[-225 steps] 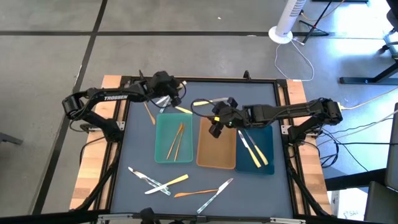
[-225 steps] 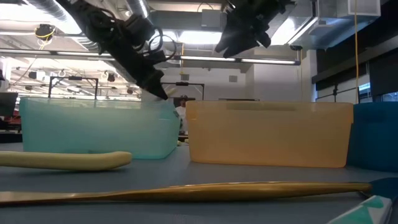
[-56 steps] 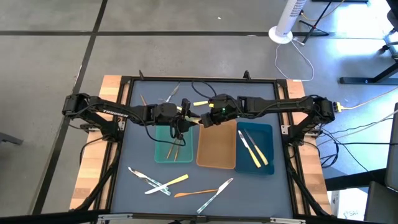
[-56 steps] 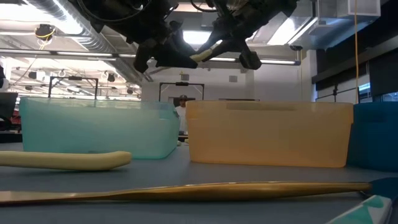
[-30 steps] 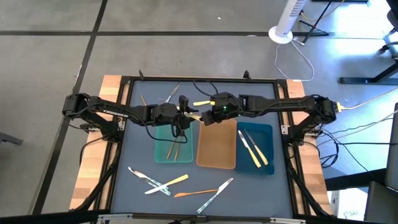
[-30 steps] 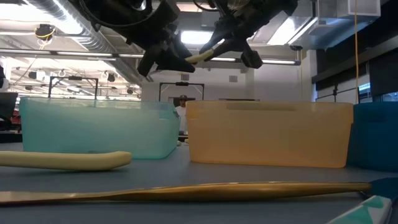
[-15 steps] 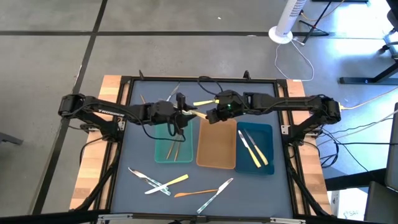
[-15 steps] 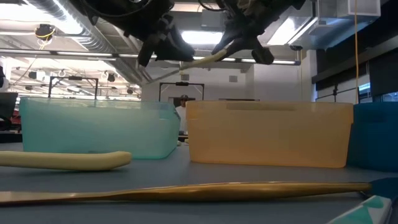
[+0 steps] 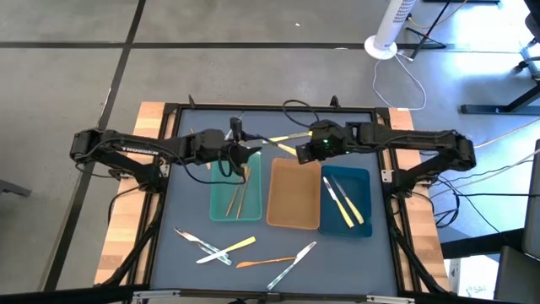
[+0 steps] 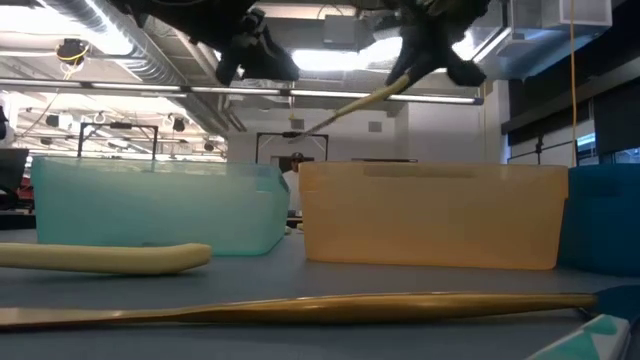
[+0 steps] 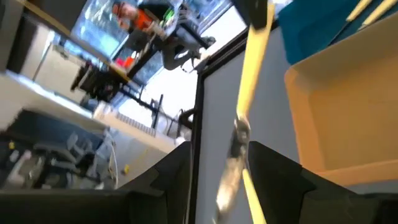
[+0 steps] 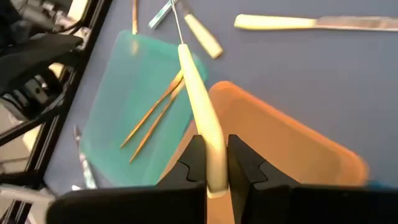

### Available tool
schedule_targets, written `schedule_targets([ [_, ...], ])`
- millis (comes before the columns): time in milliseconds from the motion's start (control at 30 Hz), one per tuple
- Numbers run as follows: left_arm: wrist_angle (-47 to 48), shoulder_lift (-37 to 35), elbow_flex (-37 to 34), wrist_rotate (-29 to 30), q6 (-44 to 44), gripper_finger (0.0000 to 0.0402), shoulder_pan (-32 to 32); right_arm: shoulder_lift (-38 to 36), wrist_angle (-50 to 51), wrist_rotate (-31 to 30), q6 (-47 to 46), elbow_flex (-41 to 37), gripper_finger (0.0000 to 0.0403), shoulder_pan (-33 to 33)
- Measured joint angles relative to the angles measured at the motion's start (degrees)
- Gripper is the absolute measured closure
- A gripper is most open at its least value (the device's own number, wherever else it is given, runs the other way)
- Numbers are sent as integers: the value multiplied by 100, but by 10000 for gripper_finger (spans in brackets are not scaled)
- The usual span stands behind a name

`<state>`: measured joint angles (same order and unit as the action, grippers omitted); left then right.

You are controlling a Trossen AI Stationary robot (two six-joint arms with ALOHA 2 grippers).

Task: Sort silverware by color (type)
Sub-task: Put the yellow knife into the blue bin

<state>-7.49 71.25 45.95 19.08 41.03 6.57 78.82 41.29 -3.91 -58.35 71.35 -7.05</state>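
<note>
My right gripper [image 9: 314,152] is shut on a yellow-handled, silver-tipped utensil [image 12: 196,87], raised above the table at the far end of the tan tray [image 9: 294,196]. In the low view the utensil [image 10: 350,105] slants down from it toward the teal tray [image 9: 234,190]. My left gripper [image 9: 240,152] hovers open over the teal tray's far end. The utensil's silver tip [image 11: 233,149] shows between the left fingers, apart from them. Two gold utensils [image 9: 238,192] lie in the teal tray. Two yellow-handled ones [image 9: 342,200] lie in the dark-blue tray [image 9: 359,181]. My right gripper pinches the utensil's yellow handle near its free end [image 12: 214,171] between its two fingers [image 12: 194,163], one finger on each side. The utensil is lifted clear and tilted, with its silver tip [image 10: 300,128] lower, pointing toward my left gripper.
Several utensils lie loose near the table's near edge [image 9: 213,245], [image 9: 272,260], two of them close before the low camera [image 10: 100,258]. More lie at the far side: a yellow-handled knife [image 9: 287,137] and a gold one [image 9: 192,135]. Black frame rails border the table.
My grippers have drawn apart. The right one has moved toward the table's right edge and carried the yellow-handled utensil with it. The left one has backed toward the left edge. The utensil's silver end, which was at the left fingers, now hangs free and points lower.
</note>
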Motion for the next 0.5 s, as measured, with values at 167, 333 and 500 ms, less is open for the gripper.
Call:
schedule_targets([
  [167,397,-210,-2,-7,-423,248,331,-409,804,-525,-320,0,390,189],
  [333,734,-318,-1,-14,-644,248,727,-672,1641,-983,-1047,0,390,707],
  [500,1013,-307,0,-75,-696,248,1039,-836,2536,-1563,-2274,0,390,1468],
])
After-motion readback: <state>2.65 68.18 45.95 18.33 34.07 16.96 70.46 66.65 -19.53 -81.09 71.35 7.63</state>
